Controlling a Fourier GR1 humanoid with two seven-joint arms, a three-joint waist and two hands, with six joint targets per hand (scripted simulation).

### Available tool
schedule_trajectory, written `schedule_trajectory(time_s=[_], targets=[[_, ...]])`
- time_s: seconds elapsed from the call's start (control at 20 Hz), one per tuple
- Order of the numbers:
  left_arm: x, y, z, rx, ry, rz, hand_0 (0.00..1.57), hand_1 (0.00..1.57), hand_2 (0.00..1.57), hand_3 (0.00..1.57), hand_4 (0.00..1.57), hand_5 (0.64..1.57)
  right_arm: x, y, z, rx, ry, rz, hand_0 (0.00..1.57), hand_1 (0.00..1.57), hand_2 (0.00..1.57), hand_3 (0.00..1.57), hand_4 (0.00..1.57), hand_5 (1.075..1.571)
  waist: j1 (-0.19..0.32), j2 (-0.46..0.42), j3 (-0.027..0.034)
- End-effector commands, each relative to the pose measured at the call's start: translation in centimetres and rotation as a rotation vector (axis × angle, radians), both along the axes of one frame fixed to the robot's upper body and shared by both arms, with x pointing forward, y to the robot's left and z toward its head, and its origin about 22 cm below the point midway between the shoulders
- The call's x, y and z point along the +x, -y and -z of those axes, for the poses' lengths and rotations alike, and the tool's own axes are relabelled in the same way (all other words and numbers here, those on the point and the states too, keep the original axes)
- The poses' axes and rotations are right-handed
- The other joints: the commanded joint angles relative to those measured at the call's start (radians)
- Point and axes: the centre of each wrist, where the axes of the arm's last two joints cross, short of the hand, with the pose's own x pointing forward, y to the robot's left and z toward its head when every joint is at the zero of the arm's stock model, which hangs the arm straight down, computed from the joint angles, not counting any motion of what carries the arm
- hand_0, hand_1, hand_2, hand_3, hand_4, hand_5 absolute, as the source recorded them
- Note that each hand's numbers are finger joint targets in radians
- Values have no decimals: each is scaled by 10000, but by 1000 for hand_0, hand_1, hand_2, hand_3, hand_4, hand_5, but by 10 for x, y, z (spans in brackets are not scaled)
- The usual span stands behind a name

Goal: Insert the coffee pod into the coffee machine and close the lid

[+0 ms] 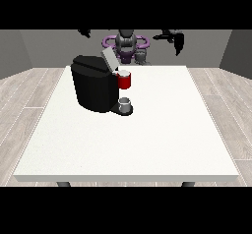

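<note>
Behind the white surface (147, 144), at about twelve o'clock from its middle, the robot (127, 45) sits small with both arms raised high and spread wide, well above everything on the surface. Its hand at the view's right (175, 39) hangs up near one o'clock, a dark shape with fingers drooping downward and looking relaxed rather than curled round anything; it touches nothing. Its hand at the view's left (85, 32) shows only as a small dark tip at eleven o'clock, and I cannot tell how its fingers lie. On the surface, toward ten o'clock from the centre, stands the black coffee machine (93, 86), bulky and boxy, with its grey lid (109, 58) tilted up and open. At the machine's front, toward its three o'clock side, sits a red thing at the machine (125, 80), and just below that a small grey thing (125, 103) rests on the machine's dark base; I cannot tell whether it is the pod.
</note>
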Motion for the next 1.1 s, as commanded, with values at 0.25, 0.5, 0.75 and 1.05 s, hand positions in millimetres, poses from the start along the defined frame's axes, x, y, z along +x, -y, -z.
schedule_trajectory(time_s=[0.25, 0.5, 0.75, 1.05], targets=[[-20, 0, -20, -389, 672, 82, 0, 0, 0, 0, 0, 1571, 13, -8, 16, 345, 135, -247, 0, 0, 0, 0, 0, 1571, 457, 921, 3], [-29, 3, -29, -574, 664, -87, 0, 0, 0, 0, 0, 1571, 37, 8, -2, 439, 93, 54, 0, 0, 0, 0, 0, 1571, 527, 1461, 2], [-31, -21, -51, -180, 1424, -601, 0, 0, 0, 0, 0, 1571, 45, 22, -4, 468, 484, -570, 0, 0, 0, 0, 0, 1571, 52, 2115, 2], [-47, -30, -51, -275, 1049, -644, 0, 0, 0, 0, 0, 1571, 58, -17, -5, -66, 169, -818, 0, 0, 0, 0, 0, 1571, 72, 2055, 0]])
